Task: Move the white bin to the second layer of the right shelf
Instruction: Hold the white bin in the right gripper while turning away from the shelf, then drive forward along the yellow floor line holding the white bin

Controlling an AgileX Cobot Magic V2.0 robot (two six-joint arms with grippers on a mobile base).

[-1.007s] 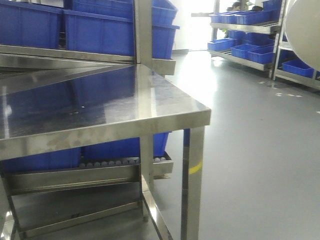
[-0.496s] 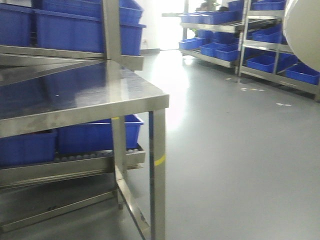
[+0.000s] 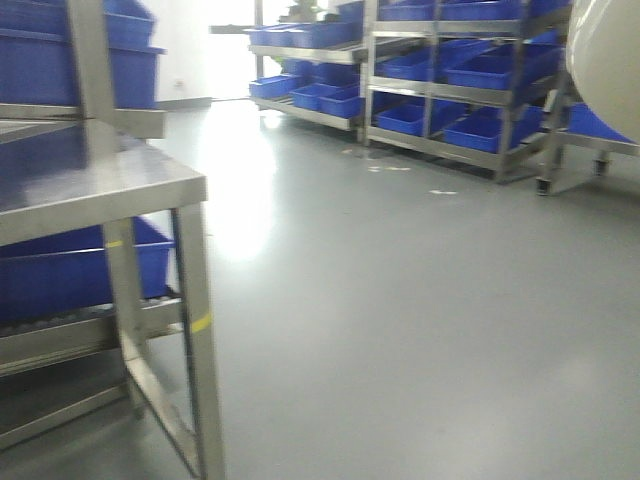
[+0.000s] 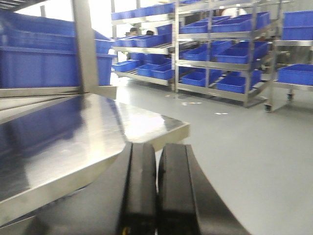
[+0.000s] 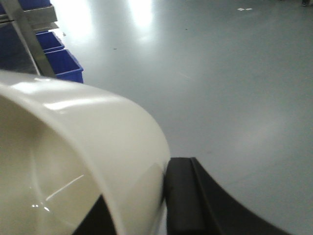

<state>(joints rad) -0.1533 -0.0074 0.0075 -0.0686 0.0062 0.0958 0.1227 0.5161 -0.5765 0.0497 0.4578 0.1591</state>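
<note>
The white bin is a glossy cream tub that fills the left of the right wrist view. Its curved wall also shows at the top right edge of the front view. My right gripper is shut on the bin's rim, with one black finger outside the wall and the other inside. The bin hangs in the air over grey floor. My left gripper is shut and empty beside the steel table's corner. Steel racks stand across the floor, but I cannot make out a roller-lined level among them.
The steel table stands at the left, with blue crates on its lower level. Racks of blue crates line the far side, and a wheeled rack stands at the right. Grey floor lies between.
The front view has swung to the right. The steel table has slid to the left edge and the far racks have come into view. The bin stays at the top right.
</note>
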